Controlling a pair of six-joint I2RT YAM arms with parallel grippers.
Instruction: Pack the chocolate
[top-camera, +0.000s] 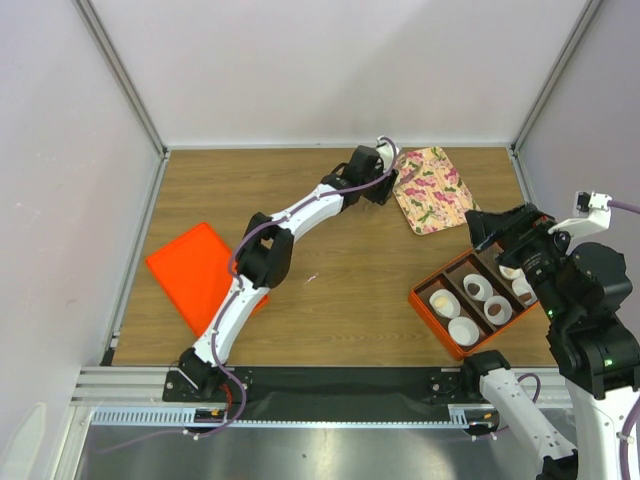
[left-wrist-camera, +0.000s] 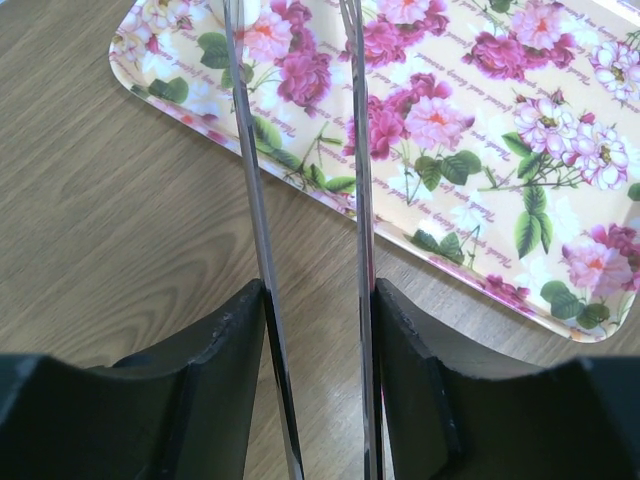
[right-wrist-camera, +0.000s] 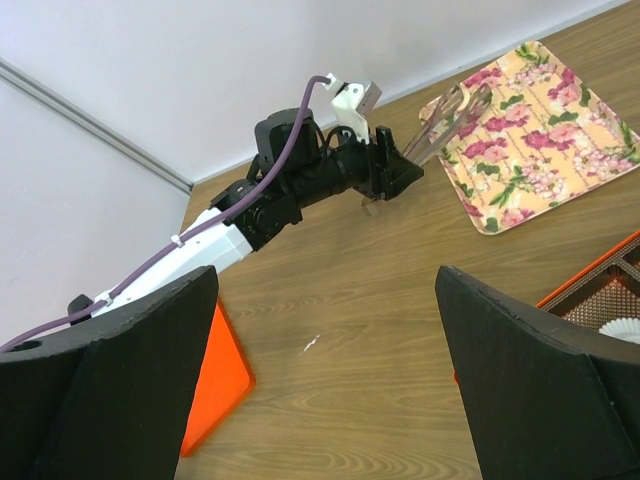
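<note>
Left gripper (left-wrist-camera: 305, 80), tongs half-closed and empty over the floral tray (left-wrist-camera: 480, 130), risks snagging its rim; right gripper (right-wrist-camera: 325, 380) gapes empty

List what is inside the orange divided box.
The orange divided box holds white paper cups; at least three show dark brown chocolate pieces. Its far end is hidden by the right gripper, open above.

Floral tray (left-wrist-camera: 470, 150) cropped at top and right edges; left pincer (left-wrist-camera: 300, 30) tips cut off above.
</note>
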